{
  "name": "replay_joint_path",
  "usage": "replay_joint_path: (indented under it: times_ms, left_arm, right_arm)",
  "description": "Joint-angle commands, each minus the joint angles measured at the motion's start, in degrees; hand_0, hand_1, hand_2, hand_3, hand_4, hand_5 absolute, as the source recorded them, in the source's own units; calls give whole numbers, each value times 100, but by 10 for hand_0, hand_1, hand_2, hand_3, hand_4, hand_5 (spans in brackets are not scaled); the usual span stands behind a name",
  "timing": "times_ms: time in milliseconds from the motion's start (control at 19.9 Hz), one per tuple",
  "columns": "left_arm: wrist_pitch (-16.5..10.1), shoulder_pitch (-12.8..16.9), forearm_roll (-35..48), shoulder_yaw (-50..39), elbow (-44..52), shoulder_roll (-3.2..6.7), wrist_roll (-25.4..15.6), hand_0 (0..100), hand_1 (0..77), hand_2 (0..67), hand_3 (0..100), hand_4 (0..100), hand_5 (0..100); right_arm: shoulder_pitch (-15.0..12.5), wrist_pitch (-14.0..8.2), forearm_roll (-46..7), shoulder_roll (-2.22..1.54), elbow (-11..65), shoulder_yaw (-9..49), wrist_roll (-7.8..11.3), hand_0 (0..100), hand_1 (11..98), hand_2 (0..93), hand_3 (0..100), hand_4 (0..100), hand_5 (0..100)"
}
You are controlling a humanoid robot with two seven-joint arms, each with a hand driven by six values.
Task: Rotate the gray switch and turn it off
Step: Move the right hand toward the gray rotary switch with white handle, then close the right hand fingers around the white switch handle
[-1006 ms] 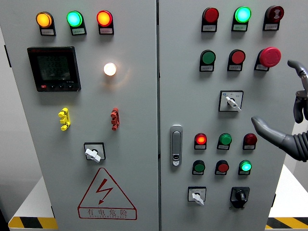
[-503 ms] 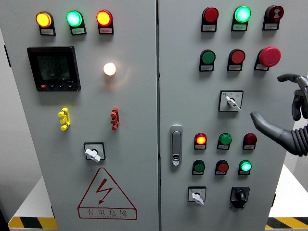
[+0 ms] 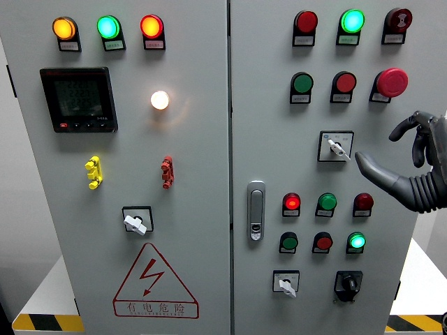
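**Mia:** What is on the left door (image 3: pixel 188 293) of the big gray box?

**Ben:** At the top sit three round lights in a row: orange (image 3: pixel 63 28), green (image 3: pixel 108 26) and red (image 3: pixel 151 26). Under them is a black screen (image 3: pixel 77 99), and beside it a small white light (image 3: pixel 160 100) glows. Lower down are a yellow clip (image 3: pixel 93 172) and a red clip (image 3: pixel 167 172). Below those is a gray knob (image 3: pixel 135 222), and under it a red triangle sign (image 3: pixel 154 282) with a lightning bolt.

**Mia:** And the right door (image 3: pixel 408 293)?

**Ben:** A silver handle (image 3: pixel 256 210) is near its left edge. There are many round red and green buttons, and a big red mushroom button (image 3: pixel 391 82) up high. The gray switch (image 3: pixel 336 147) sits in a square plate in the middle of that door, pointing down and to the right. Two more knobs are at the bottom, one gray (image 3: pixel 286 285) and one black (image 3: pixel 347 283).

**Mia:** Where is the robot's hand?

**Ben:** The right hand (image 3: pixel 408 164) comes in from the right edge. Its thumb (image 3: pixel 370 169) points at the gray switch, very near but not touching. The other fingers (image 3: pixel 412 125) are curled above. It holds nothing.
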Motion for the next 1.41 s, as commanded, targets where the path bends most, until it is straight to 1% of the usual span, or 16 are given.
replay_joint_path:
  times_ms: [0,201,352,453,553,654,704,804,1006,1358]
  left_arm:
    - [0,0,0,0,0,-1,0,886,0,134,187,82,109]
    - [0,0,0,0,0,-1,0,886,0,134,187,82,109]
    - [0,0,0,0,0,-1,0,886,0,134,188,82,109]
    - [0,0,0,0,0,-1,0,886,0,134,188,82,109]
    - [0,0,0,0,0,-1,0,886,0,134,187,82,109]
    - [0,0,0,0,0,-1,0,886,0,134,188,82,109]
    - [0,0,-9,0,0,-1,0,886,0,134,188,82,109]
    - [0,0,0,0,0,-1,0,886,0,134,188,82,109]
    - [0,0,-9,0,0,-1,0,886,0,133,188,82,109]
    - [0,0,-9,0,0,-1,0,886,0,133,187,82,109]
  right_arm:
    - [25,-140,-9,-2,-197,-84,-106,0,351,648,999,1000,1000]
    - [69,-158,-18,-2,-329,-155,-177,0,346,656,998,1000,1000]
    - [122,-175,-10,-2,-479,-234,-309,0,340,658,995,1000,1000]
    - [174,-237,-9,-2,-566,-286,-327,0,336,662,994,1000,1000]
    - [209,-298,-9,-2,-646,-383,-423,0,335,665,992,1000,1000]
    - [236,-316,-9,-2,-699,-444,-467,0,333,665,992,1000,1000]
    - [236,-342,-1,-2,-716,-506,-520,0,333,666,992,1000,1000]
    - [245,-465,43,-2,-795,-672,-634,0,333,667,988,1000,1000]
    - [297,-544,34,-2,-944,-691,-643,0,330,671,987,1000,1000]
    - [376,-553,34,-2,-1059,-691,-643,0,329,677,986,1000,1000]
